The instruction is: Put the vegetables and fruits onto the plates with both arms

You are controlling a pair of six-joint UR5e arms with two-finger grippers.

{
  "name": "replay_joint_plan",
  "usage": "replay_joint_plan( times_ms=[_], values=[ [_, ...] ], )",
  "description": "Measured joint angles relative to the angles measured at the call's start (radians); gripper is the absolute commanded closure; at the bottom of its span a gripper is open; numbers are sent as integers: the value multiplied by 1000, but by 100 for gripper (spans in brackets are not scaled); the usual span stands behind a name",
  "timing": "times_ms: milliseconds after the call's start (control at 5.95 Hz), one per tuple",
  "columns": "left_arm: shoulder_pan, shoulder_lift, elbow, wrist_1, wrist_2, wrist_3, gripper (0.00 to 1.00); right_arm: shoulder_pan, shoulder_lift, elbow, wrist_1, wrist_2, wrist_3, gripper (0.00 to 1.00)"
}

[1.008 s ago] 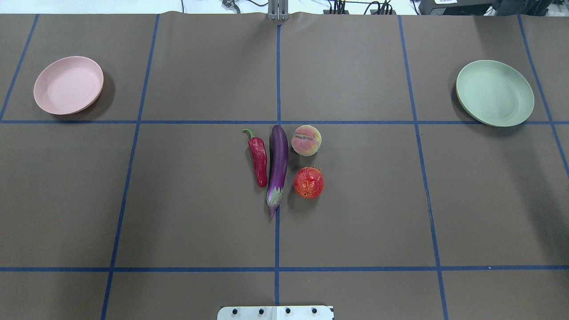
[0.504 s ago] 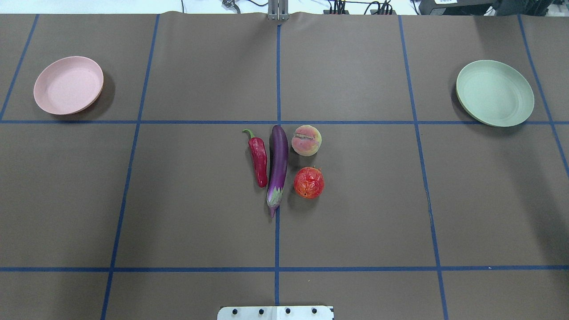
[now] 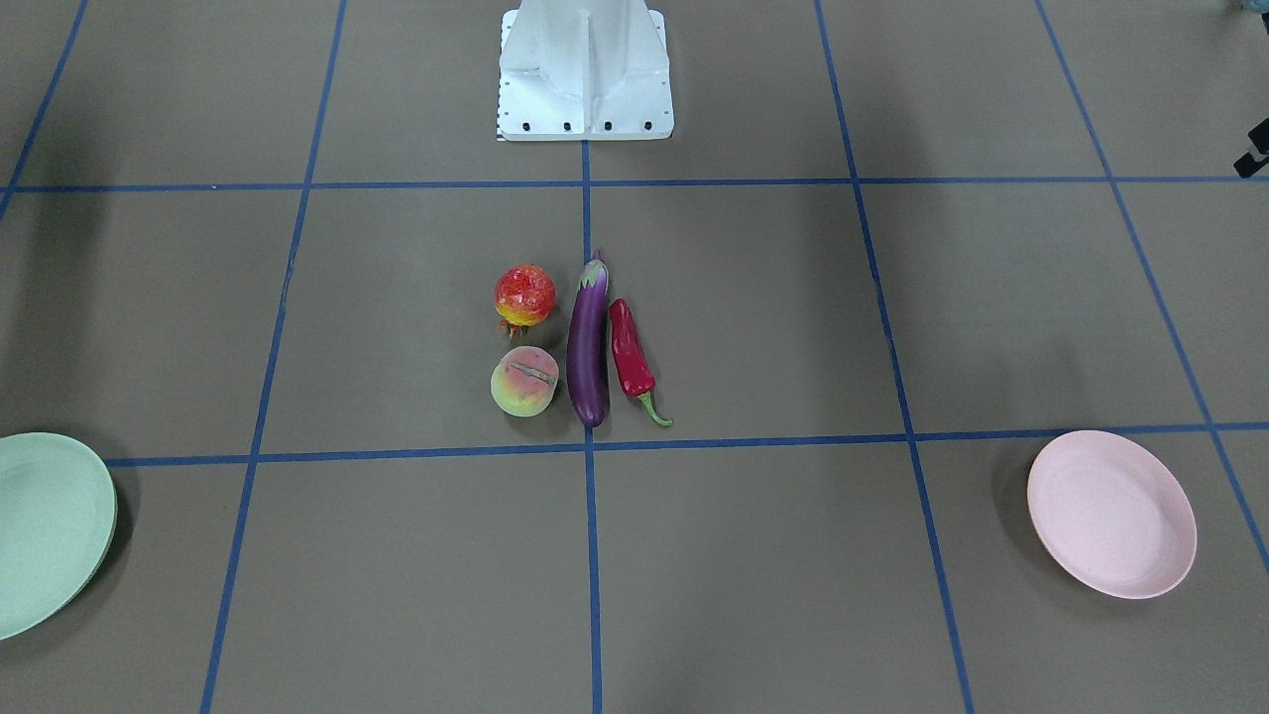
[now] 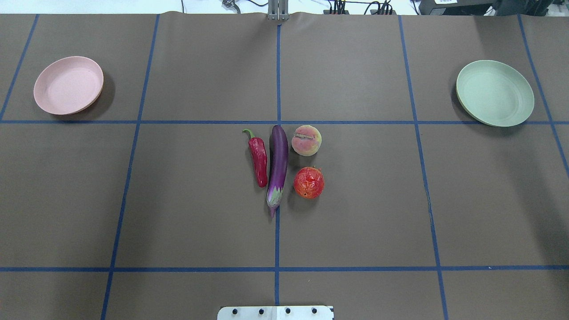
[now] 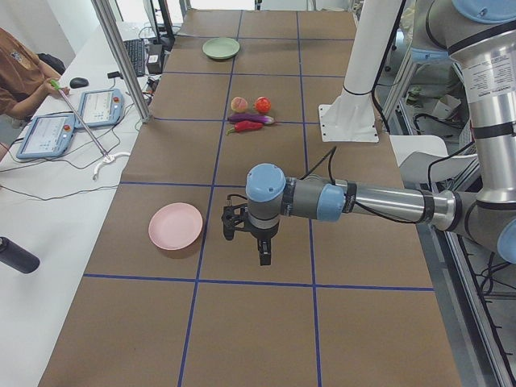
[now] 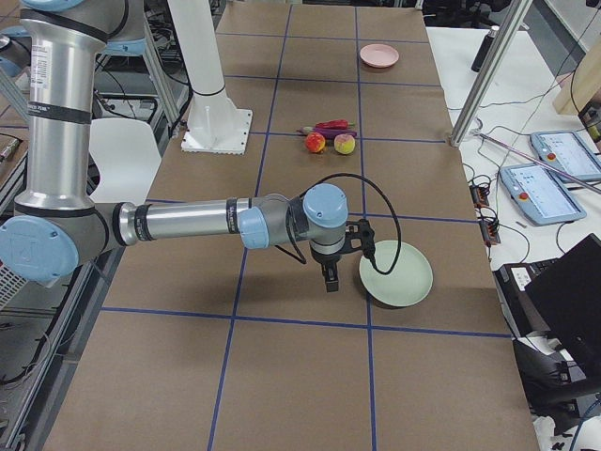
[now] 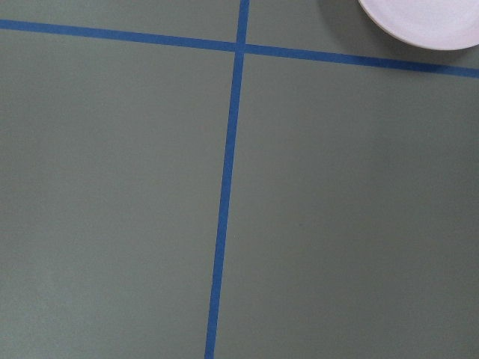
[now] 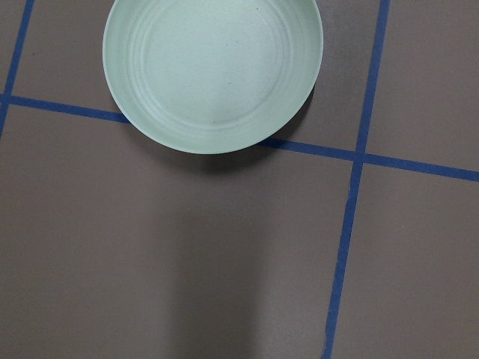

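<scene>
The purple eggplant (image 4: 278,164) lies mid-table with the red chili pepper (image 4: 258,160) close on its left. The peach (image 4: 306,140) and the pomegranate-like fruit (image 4: 308,182) sit on its right. The pink plate (image 4: 68,84) is empty at the far left and the mint green plate (image 4: 494,93) is empty at the far right. My left gripper (image 5: 263,254) hangs above the table beside the pink plate (image 5: 176,226). My right gripper (image 6: 330,280) hangs beside the green plate (image 6: 395,272). I cannot tell whether either is open or shut. Both are far from the produce.
The white pedestal base (image 3: 585,74) stands at the robot's side of the table. Blue tape lines (image 4: 278,89) grid the brown table cover. Operator tablets (image 5: 72,121) and cables lie on the side bench beyond the table's far edge.
</scene>
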Motion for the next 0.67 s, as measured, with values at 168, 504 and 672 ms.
replay_joint_plan(
  times_ms=[168, 504, 672],
  values=[
    [0, 13, 2, -6, -17, 1, 0, -1, -1, 1, -1, 10, 1, 0],
    [1, 19, -5, -15, -74, -6, 0, -3, -14, 3, 5, 36, 7, 0],
    [20, 7, -9, -38, -116, -41, 0, -4, -19, 3, 11, 66, 12, 0]
  ],
)
